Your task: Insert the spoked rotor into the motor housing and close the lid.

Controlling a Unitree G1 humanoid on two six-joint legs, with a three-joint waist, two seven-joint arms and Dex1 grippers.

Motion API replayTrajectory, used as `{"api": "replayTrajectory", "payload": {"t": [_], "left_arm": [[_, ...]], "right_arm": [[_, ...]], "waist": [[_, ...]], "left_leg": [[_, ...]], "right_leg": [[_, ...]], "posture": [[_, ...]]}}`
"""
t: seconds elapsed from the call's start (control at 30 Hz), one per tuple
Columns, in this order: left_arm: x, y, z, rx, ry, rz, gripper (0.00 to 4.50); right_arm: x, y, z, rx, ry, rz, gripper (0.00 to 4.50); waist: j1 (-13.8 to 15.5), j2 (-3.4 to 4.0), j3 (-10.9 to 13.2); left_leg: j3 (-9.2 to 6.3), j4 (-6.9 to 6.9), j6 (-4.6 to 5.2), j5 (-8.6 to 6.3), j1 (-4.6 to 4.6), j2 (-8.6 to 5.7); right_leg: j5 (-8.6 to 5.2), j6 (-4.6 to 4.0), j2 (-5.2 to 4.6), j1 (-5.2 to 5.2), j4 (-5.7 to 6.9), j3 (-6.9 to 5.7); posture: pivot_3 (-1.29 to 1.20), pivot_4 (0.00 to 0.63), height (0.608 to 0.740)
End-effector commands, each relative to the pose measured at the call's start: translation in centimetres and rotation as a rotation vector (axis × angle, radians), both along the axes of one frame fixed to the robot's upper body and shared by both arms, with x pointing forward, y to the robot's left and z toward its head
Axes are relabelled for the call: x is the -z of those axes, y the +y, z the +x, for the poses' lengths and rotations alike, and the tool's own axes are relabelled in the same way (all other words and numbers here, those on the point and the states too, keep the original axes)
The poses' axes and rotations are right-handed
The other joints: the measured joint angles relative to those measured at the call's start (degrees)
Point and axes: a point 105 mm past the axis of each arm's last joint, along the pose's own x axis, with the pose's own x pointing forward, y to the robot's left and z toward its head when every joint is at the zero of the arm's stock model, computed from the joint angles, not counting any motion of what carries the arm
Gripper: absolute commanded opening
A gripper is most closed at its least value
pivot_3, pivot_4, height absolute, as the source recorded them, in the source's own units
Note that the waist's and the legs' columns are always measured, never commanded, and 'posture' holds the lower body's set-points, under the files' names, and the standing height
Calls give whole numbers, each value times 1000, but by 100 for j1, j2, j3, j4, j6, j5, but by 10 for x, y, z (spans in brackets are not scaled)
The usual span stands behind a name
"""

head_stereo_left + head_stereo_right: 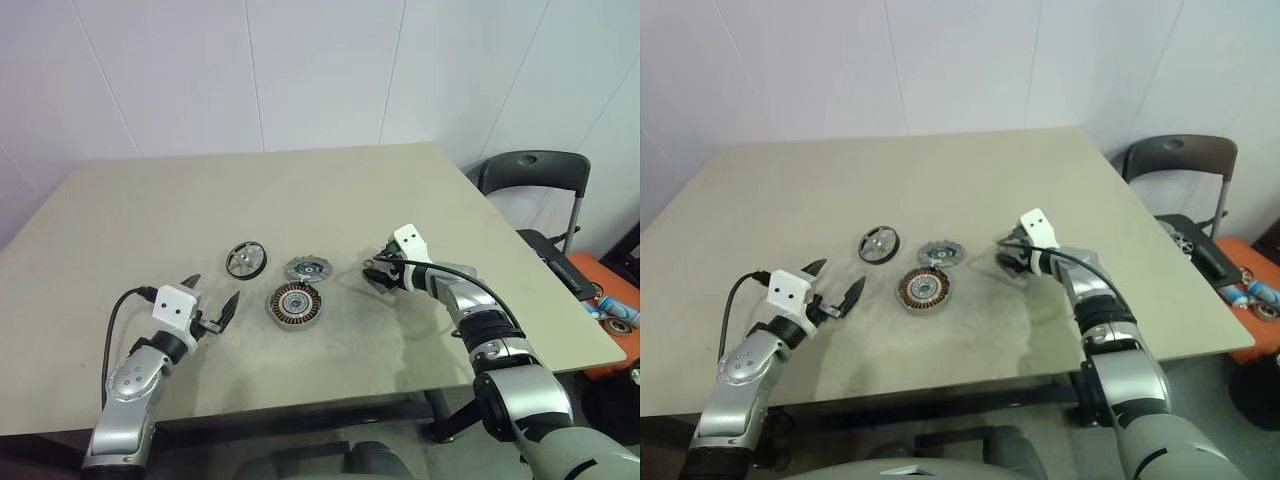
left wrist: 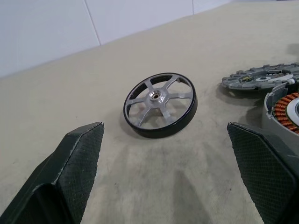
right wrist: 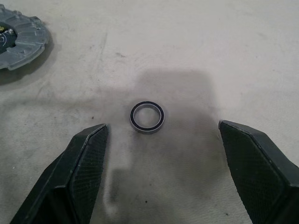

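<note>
Right gripper gapes wide over a small metal ring; left gripper, also spread, faces the spoked rotor.

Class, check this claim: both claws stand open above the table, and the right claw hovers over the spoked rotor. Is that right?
Not quite. The right claw hovers over a small metal ring, not the spoked rotor; the right wrist view shows it. The rotor lies ahead of the left claw. Both claws do stand open above the table.
</note>
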Motion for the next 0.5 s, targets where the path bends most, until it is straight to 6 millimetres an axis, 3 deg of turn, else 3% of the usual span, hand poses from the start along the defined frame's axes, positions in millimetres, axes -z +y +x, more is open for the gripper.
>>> {"api": "replayTrajectory", "payload": {"t": [0.03,0.5], "left_arm": [[-17,1,1,1,-62,12,4500],[-14,1,0,-3,-56,12,4500]], "right_arm": [[-12,8,6,-16,-26,32,3955],[-9,21,4,-29,-2,82,3955]], "waist": [[-16,0,0],[-50,0,0]], "left_leg": [[0,0,0,0,0,0],[-1,-1,0,0,-1,0]], "right_leg": [[0,0,-1,0,0,0],[0,0,-1,-1,-1,0]], "posture": [[0,0,740],[0,0,740]]}}
